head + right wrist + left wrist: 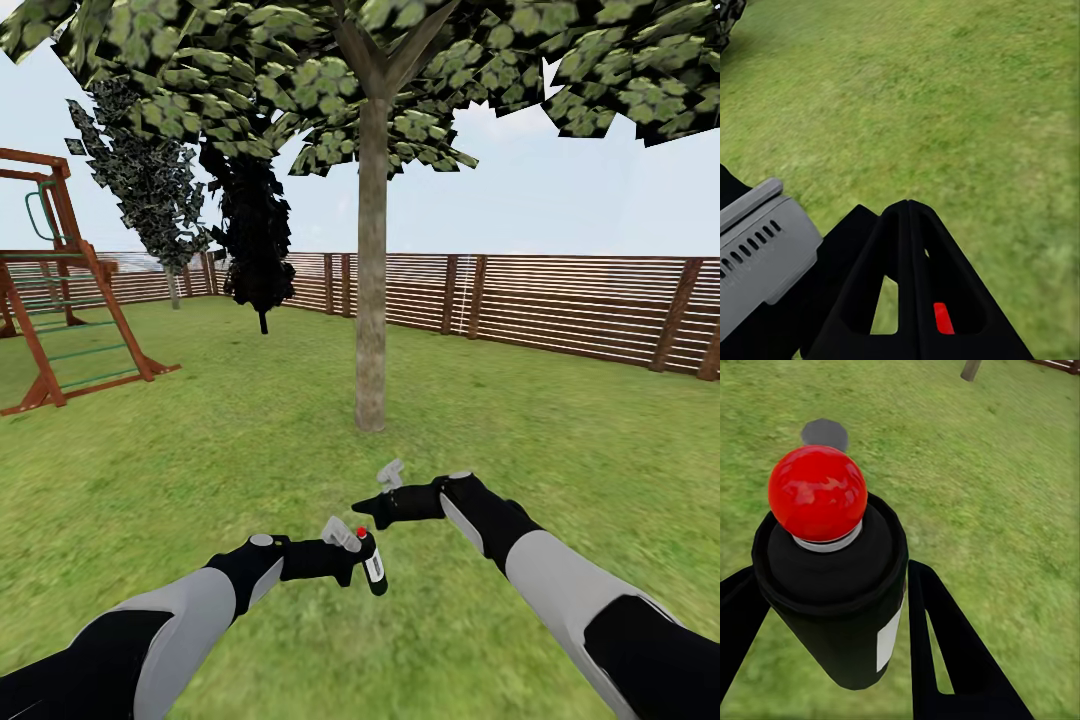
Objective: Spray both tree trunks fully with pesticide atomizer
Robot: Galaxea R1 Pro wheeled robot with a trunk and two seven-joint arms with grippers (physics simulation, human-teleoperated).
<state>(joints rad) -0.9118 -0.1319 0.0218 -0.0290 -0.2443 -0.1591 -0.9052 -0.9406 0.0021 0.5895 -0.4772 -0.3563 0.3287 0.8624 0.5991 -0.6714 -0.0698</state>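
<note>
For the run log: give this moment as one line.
left gripper: shut on spray can | right gripper: shut, empty | tree trunk: ahead | ground: grass

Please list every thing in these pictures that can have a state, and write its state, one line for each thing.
Black pesticide atomizer with round red cap: lifted off the lawn, held in the left claw, cap on.
Left claw: shut on the atomizer.
Right claw: shut, its fingers together, holding nothing.
Tall tree with bare grey-brown trunk: standing upright on the lawn ahead; no spray visible on it.
Brown wooden play tower: standing beside the fence.
</note>
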